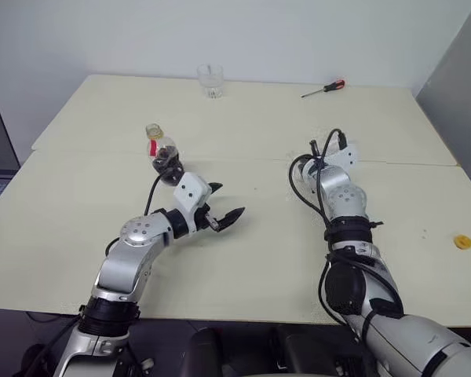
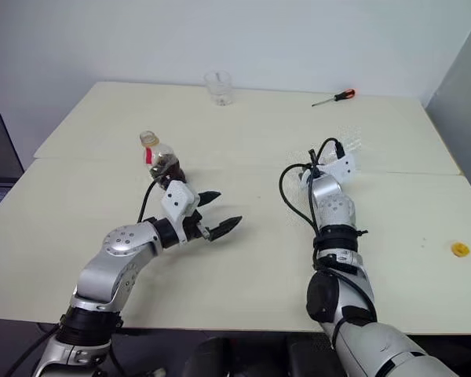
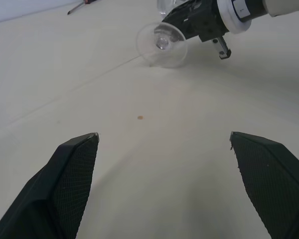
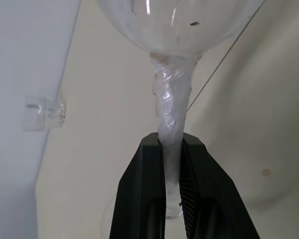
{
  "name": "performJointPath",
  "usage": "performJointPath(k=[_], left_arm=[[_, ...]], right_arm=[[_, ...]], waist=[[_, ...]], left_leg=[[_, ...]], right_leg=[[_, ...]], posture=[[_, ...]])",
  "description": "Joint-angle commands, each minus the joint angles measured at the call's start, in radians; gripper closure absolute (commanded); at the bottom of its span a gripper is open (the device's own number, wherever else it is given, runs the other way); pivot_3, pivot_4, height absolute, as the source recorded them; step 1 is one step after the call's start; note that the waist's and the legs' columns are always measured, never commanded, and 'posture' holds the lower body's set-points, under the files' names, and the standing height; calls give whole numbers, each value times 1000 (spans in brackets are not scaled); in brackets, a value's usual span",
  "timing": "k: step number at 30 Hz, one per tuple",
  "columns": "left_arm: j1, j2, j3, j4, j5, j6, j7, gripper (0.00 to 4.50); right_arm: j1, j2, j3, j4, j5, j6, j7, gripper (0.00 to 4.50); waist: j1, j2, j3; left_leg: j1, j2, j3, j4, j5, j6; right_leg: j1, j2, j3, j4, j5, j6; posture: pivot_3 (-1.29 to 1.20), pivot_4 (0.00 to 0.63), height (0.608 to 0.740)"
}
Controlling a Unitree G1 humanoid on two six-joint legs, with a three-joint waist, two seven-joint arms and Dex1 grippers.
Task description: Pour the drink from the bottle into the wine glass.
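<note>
Step in hand: securing glass before pour. Right gripper (image 4: pixel 172 164) closed on stem of wine glass (image 4: pixel 175 30), fingers pinching taped stem; glass is held tilted above table (image 1: pixel 243 259), right of centre, near seam, foot off surface. Left gripper (image 1: pixel 224 217) wide open, empty, hovering near front-left of table. Bottle (image 1: pixel 162 151) upright just beyond left gripper, yellow cap off, little dark drink (image 1: pixel 166 162) inside. Tumbler (image 1: pixel 210 80) at far edge. Next, likely: stand glass upright, then left gripper takes bottle; cap already removed.
</note>
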Motion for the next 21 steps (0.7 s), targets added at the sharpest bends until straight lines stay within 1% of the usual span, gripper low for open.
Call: performJointPath(k=[1, 5, 7, 8, 10, 12, 15, 18, 21], left_arm=[[5, 10, 31, -43, -4, -4, 9, 0], [23, 16, 51, -41, 0, -17, 26, 0], [43, 27, 53, -47, 6, -18, 24, 0], [53, 33, 53, -50, 10, -18, 22, 0], [67, 35, 74, -52, -2, -16, 28, 0], [66, 20, 130, -41, -46, 3, 50, 0], [92, 56, 173, -75, -112, 58, 1, 0], [118, 95, 190, -95, -135, 86, -28, 0], [120, 106, 201, -91, -136, 87, -21, 0]], right_arm=[[1, -38, 106, -130, -62, 54, 81, 4389], [48, -51, 307, -261, -213, 49, 205, 4389], [97, -36, 438, -295, -311, -5, 292, 4389], [116, -18, 472, -298, -333, -15, 319, 4389], [133, 18, 512, -270, -376, -48, 342, 4389], [134, 50, 543, -218, -425, -95, 368, 4389], [140, 91, 590, -130, -484, -186, 430, 4389], [157, 107, 605, -76, -517, -245, 456, 4389], [169, 107, 609, -31, -546, -290, 477, 4389]], waist=[[1, 0, 1], [-3, 0, 0], [-5, 0, 0], [-6, 0, 0], [-6, 0, 0], [-4, 0, 1], [0, 0, 1], [6, 0, 1], [7, 0, 1]], left_leg=[[0, 0, 0, 0, 0, 0], [0, 0, 1, 0, 0, 0], [0, 1, 1, -1, 0, 0], [0, 2, 0, -1, 0, 0], [1, 3, 0, -1, 0, 0], [1, 3, -1, -1, 0, 0], [0, 2, 0, -1, 0, 0], [0, 1, -1, -1, 0, 0], [0, 1, 0, 0, 0, 0]], right_leg=[[0, 0, 0, 0, 0, 0], [-1, 0, 0, 0, 0, 0], [-2, 0, 1, 0, 0, 0], [-2, 0, 1, 0, 0, 0], [-2, 0, 1, 1, 0, -1], [-2, 0, 1, 2, -1, -2], [-1, 0, 0, 2, -1, -3], [0, 0, -1, 1, -1, -3], [0, -3, -1, 0, -2, -2]], posture=[[0, 150, 740], [0, 150, 740], [0, 150, 740], [0, 150, 740], [0, 150, 740], [0, 150, 740], [0, 150, 740], [0, 150, 740], [0, 150, 740]])
